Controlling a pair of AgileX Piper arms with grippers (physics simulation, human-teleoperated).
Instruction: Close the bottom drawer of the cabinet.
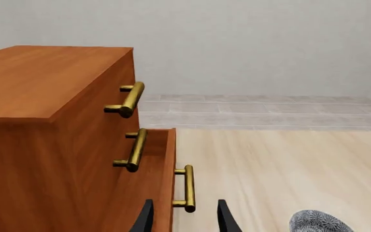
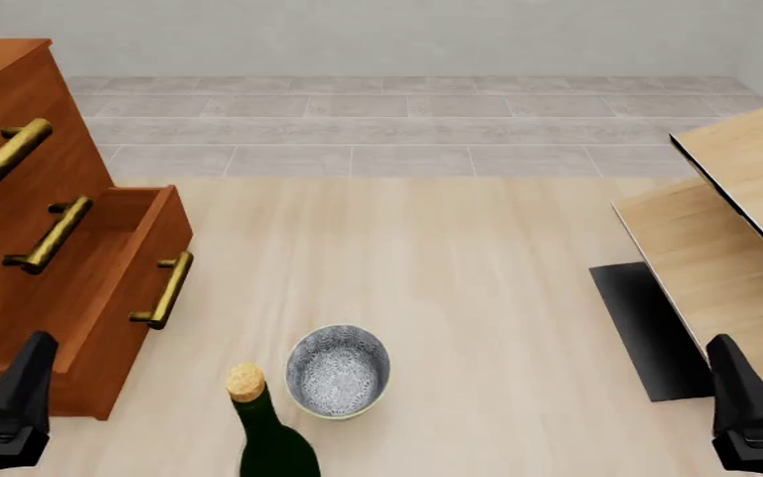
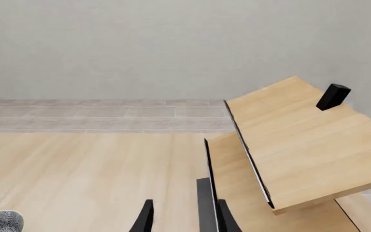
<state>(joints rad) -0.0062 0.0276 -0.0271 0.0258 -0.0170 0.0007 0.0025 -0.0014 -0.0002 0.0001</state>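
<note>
The bottom drawer (image 2: 116,288) of the cabinet (image 2: 11,199) stands pulled out; in the front view its open box projects toward the table's middle, while the two drawers above it sit flush. You are at the approach step: no contact with the drawer is made yet.

Your left gripper (image 1: 184,217) is nearest the work. In the left wrist view its two dark fingers stand apart, with nothing between them, and the drawer's brass handle (image 1: 187,188) lies just ahead, in line with the gap. Your right gripper (image 3: 184,217) is well apart from the cabinet, facing the pale wood furniture (image 3: 295,145); its fingers are likewise parted and hold nothing.

The next move likely belongs to the left arm. Advance it until the fingers meet the drawer's flat front or handle, then push straight along the drawer's travel toward the cabinet body. Keep the push square, since an angled push may bind the drawer.

Note the grey bowl (image 2: 338,370) and the dark bottle (image 2: 269,432) standing near the drawer's front; route the arm clear of both.
</note>
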